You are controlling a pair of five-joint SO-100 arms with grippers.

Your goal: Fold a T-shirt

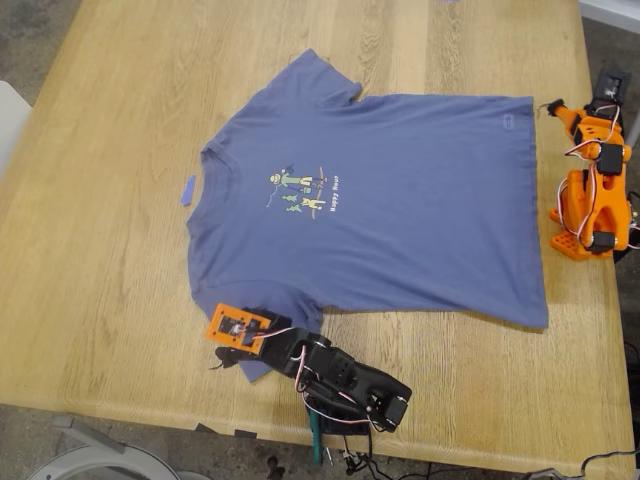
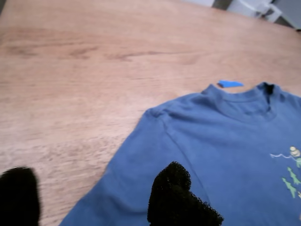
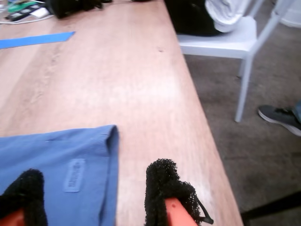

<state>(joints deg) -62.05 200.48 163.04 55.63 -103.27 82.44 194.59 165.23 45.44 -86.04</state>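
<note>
First wrist view: my first gripper (image 2: 99,197) stands wide apart — one black pad (image 2: 176,197) over the T-shirt's sleeve, the other over bare wood, nothing held.
Second wrist view: my second gripper (image 3: 94,197) is spread wide at the T-shirt's hem corner, one fingertip (image 3: 162,188) over wood beside the hem, the other above the cloth; holds nothing.
T-shirt (image 1: 400,200): lies flat, print up, on the wooden table (image 1: 100,250) — collar toward the exterior view's left, hem toward its right.
Blue tape scrap (image 1: 188,190): on the wood just beside the collar.
Chair (image 3: 225,37): white, beyond the table edge nearest the hem.
</note>
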